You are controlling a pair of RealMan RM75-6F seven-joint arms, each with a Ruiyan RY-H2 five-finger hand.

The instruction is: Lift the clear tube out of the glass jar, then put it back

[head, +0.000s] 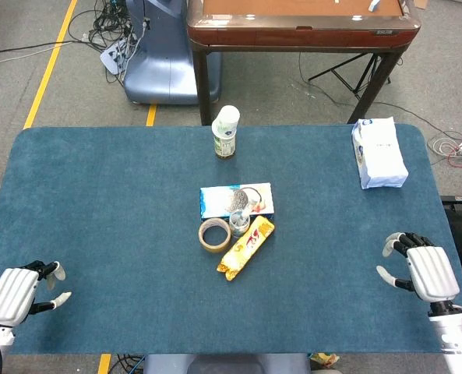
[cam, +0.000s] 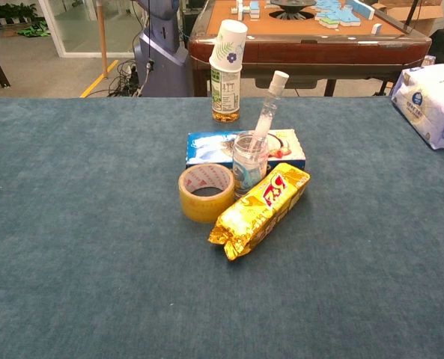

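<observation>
A small glass jar [cam: 249, 163] stands at the middle of the blue table, also seen in the head view as the jar [head: 240, 224]. The clear tube [cam: 267, 107] with a white cap leans in it, tilted up and to the right. My left hand [head: 19, 293] hovers near the front left corner, fingers apart, holding nothing. My right hand [head: 425, 269] hovers near the front right edge, fingers spread and empty. Both hands are far from the jar and neither shows in the chest view.
A tape roll [cam: 206, 192] and a yellow snack packet [cam: 263, 209] flank the jar. A blue-white box [cam: 213, 148] lies just behind it. A bottle capped with a paper cup [cam: 227, 71] stands further back. A white tissue pack [head: 379, 152] lies at the back right.
</observation>
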